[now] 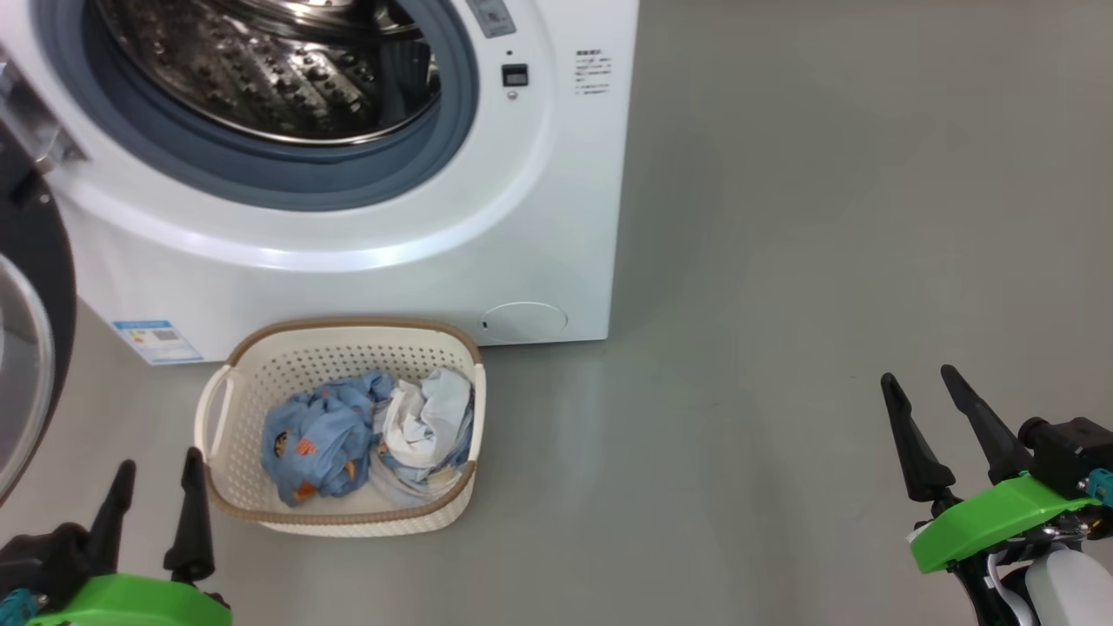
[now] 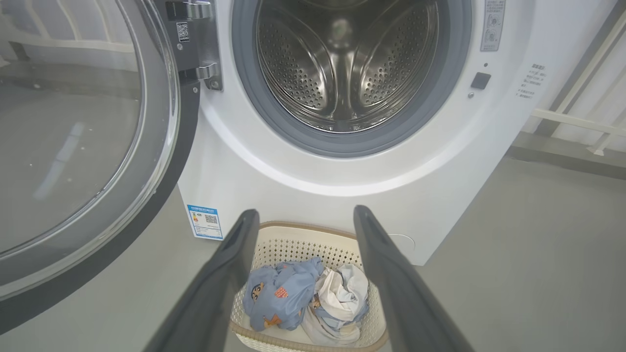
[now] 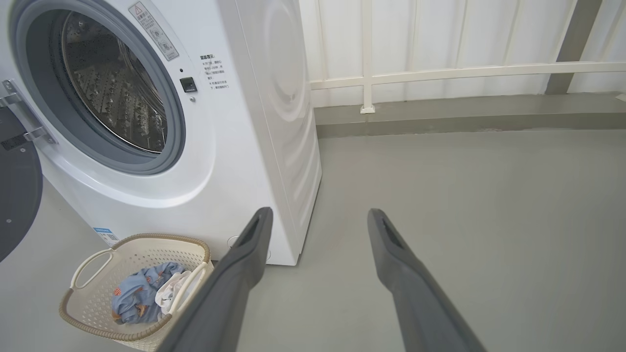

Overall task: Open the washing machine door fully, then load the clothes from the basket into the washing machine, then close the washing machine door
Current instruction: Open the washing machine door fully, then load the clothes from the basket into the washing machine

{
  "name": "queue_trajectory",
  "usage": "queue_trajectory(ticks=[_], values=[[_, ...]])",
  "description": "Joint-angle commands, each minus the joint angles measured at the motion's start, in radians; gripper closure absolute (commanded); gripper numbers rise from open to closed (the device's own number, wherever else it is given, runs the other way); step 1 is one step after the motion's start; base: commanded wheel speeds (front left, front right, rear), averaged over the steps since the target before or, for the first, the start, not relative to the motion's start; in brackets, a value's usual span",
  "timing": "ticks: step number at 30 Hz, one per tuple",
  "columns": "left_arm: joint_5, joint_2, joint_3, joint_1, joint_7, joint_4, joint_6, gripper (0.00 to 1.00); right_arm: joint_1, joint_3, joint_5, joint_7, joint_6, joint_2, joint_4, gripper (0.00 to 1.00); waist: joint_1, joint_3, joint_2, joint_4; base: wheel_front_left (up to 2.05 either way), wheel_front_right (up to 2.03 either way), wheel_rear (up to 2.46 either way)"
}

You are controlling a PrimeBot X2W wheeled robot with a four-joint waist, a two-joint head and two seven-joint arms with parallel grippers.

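Closest to you, your left tool (image 1: pixel 161 459) sits at the lower left, released, its two dark fingers spread apart near the left side of the basket (image 1: pixel 348 332). Your right tool (image 1: pixel 917 374) is at the lower right, likewise released with its fingers parted, well apart from the basket and over bare floor (image 1: pixel 783 261). That floor is smooth, matte grey, with a faint pale sheen in front of the washer. The basket stands on it just in front of the washing machine (image 1: pixel 539 217), toward the left half of the machine's front. The clothes (image 1: pixel 348 439) lie bunched inside the basket, the blue printed garment on the left and the white and pale one on the right. Behind the basket you see a blue label (image 1: pixel 156 341) low on the washer's left and a round cap (image 1: pixel 524 321) low on its right. Above them the grey seal (image 1: pixel 287 178) rings the steel drum (image 1: pixel 261 69), which is exposed. The washing machine door (image 1: pixel 43 243) hangs swung out to the left on its hinge, with its black rim around clear glass. Farther back, in the right wrist view, a low grey kerb (image 3: pixel 464 117) runs along the base of a white panelled wall (image 3: pixel 440 39), and a pale rail (image 3: pixel 464 72) crosses that wall.
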Motion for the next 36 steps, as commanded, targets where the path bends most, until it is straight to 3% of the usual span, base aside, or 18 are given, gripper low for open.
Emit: queue_trajectory(ticks=[1, 14, 36], values=[[-0.007, 0.036, 0.022, -0.001, -0.006, -0.028, -0.002, 0.00, 0.011, 0.011, 0.007, -0.012, 0.002, -0.011, -0.027, 0.00, 0.0000, -0.004, -0.0001, -0.023, 0.00, 0.00, 0.00], [-0.021, 0.042, -0.040, 0.011, -0.006, -0.043, -0.002, 0.00, 0.037, 0.000, 0.008, -0.012, 0.002, -0.009, -0.034, 0.00, 0.0000, -0.013, -0.0001, -0.069, 0.00, 0.00, 0.00], [-0.040, 0.049, -0.049, -0.012, -0.006, -0.045, -0.002, 0.00, 0.025, -0.015, 0.000, -0.012, 0.002, 0.002, -0.041, 0.00, 0.0000, 0.002, -0.0001, -0.066, 0.01, -0.04, 0.03]])
